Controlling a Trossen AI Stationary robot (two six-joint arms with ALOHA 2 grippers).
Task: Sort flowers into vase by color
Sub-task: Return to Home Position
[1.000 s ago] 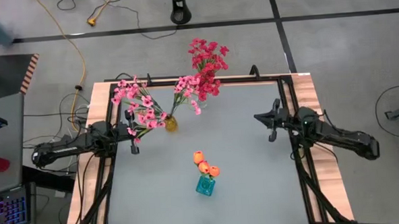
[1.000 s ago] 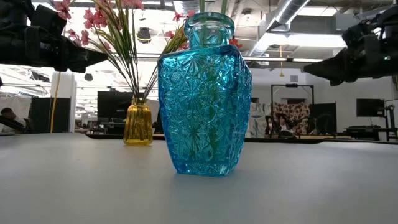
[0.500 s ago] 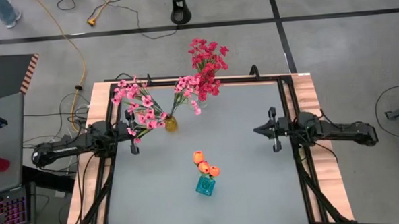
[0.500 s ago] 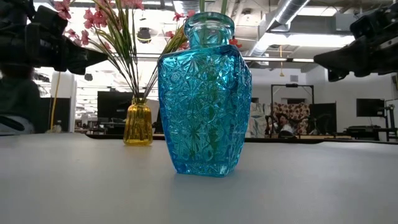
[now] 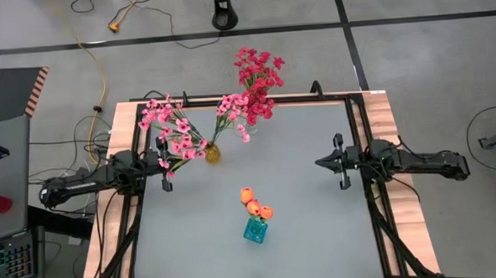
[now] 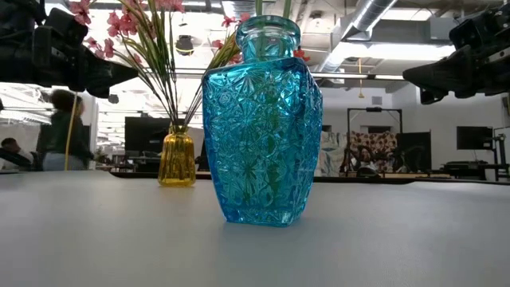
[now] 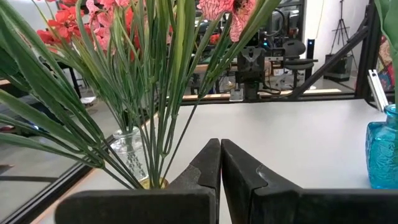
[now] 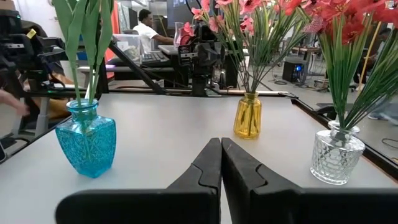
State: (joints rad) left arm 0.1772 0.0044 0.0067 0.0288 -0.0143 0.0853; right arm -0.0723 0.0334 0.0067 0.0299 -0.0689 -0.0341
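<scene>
so, you have three vases on the grey table (image 5: 319, 236). the blue vase (image 5: 254, 231) stands nearest, about mid-table, and holds three orange tulips (image 5: 255, 207). farther back on the left, the yellow vase (image 5: 212, 153) carries the pink sprays (image 5: 170, 130). just to its right, the clear vase (image 8: 337, 155) carries the dark-red sprays (image 5: 256, 76). your left gripper (image 7: 220, 146) hangs at the left edge, fingers clenched together, with pink-spray stems crowding right in front of it. your right gripper (image 8: 221, 144) hangs at the right edge, also clenched, well apart from every vase. a person (image 6: 62, 131) stands in the room behind.
</scene>
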